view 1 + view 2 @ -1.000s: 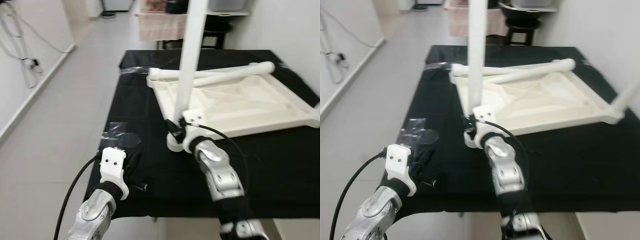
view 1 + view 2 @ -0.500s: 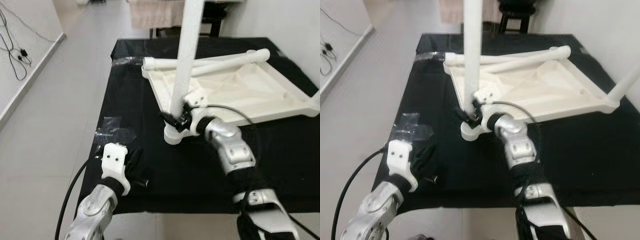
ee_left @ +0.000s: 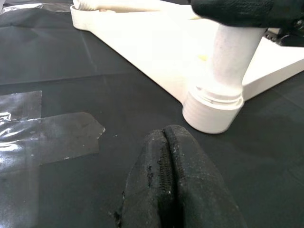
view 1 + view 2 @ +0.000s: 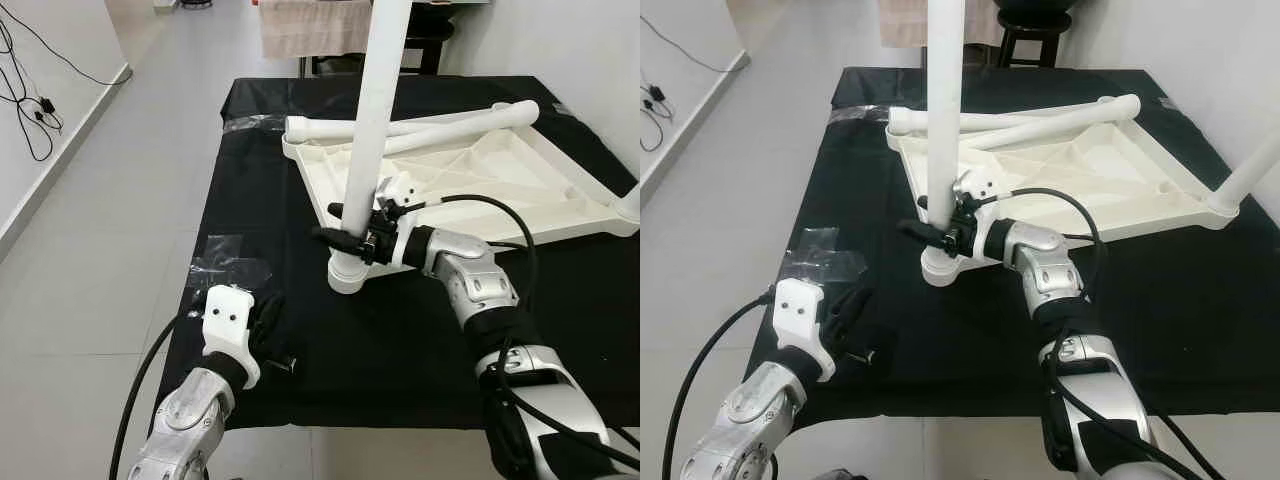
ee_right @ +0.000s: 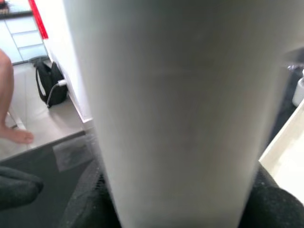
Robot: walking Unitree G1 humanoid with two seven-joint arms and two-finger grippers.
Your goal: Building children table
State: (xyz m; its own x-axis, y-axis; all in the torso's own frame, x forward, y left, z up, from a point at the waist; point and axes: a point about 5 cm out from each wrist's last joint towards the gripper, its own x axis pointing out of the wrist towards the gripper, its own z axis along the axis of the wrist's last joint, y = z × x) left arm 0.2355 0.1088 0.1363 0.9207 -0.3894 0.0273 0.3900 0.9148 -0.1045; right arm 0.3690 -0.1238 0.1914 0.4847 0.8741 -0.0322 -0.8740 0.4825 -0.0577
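The white table top (image 4: 480, 190) lies upside down on the black-covered table (image 4: 280, 180). One white leg (image 4: 375, 110) stands upright in the socket (image 4: 347, 275) at its near-left corner. My right gripper (image 4: 340, 225) reaches in from the right and is shut on this leg just above the socket; in the right wrist view the leg (image 5: 175, 104) sits between the black fingertips (image 5: 19, 187). Two more legs (image 4: 450, 125) lie across the top's far side. My left gripper (image 4: 272, 335) rests shut on the cloth near the front-left edge, holding nothing, fingers (image 3: 166, 190) pressed together.
Clear tape patches (image 4: 228, 265) stick to the cloth ahead of the left gripper. Another leg (image 4: 630, 205) stands at the top's right corner. Bare floor (image 4: 90, 230) runs along the table's left. A stool (image 4: 1025, 40) stands behind. A person's foot (image 5: 14, 135) and a black bag (image 5: 52, 90) are on the floor.
My right arm has swung out to the right and its gripper has moved up the standing leg, above the socket. The head camera shifted. The left gripper has stayed put.
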